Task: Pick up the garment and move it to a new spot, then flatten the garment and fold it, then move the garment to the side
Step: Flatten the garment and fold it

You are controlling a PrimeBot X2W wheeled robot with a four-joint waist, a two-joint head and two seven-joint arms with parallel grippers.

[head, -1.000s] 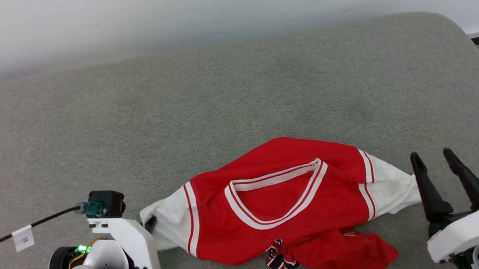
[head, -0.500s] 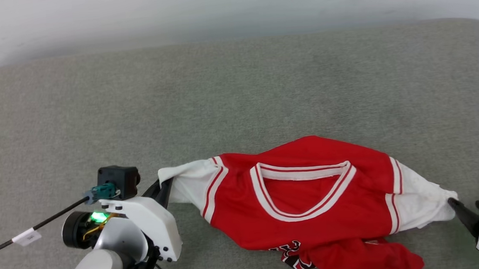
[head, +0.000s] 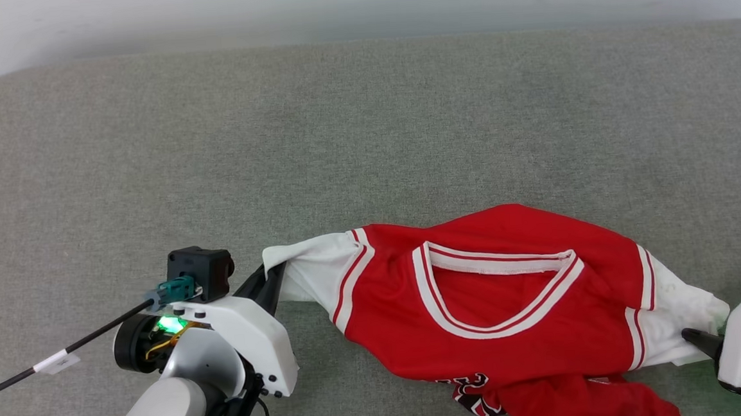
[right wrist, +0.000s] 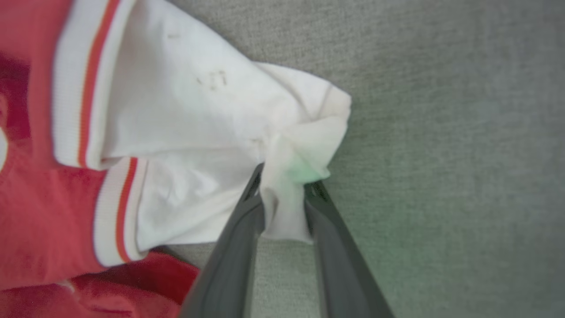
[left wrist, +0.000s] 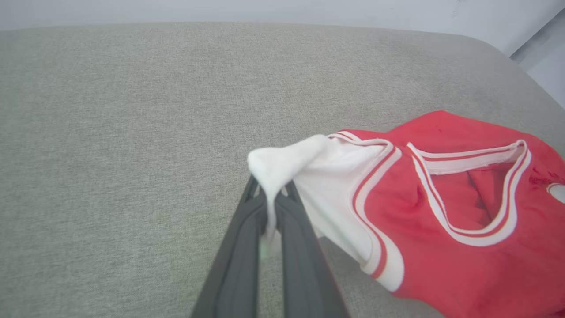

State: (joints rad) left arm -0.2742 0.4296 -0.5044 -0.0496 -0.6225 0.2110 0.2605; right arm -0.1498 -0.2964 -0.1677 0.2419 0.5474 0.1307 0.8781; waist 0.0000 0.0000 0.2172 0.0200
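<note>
We judged the step in hand to be the pick-up; the garment (head: 498,303) lay collar-up on the grey upholstered surface (head: 366,137), near its front edge and right of the middle in the head view, its red lower part crumpled toward us. The left gripper (left wrist: 269,198) had its jaws pressed tight on the tip of one white sleeve. The right gripper (right wrist: 284,185) had its jaws narrow, with a bunch of the other sleeve's cloth filling the gap between them.

To do this well, we thought both sleeves should rise together and level; the arms should stay far enough apart to keep the shoulders taut without dragging cloth out of the right pinch, which looked shallow; the lift should go high enough for the rumpled hem to hang free before any carry.

The black-and-white lettering (head: 475,394) was folded under itself and we could not read it; the white tag (head: 58,364) on the cable (head: 95,331) by the left wrist was too small to read.
</note>
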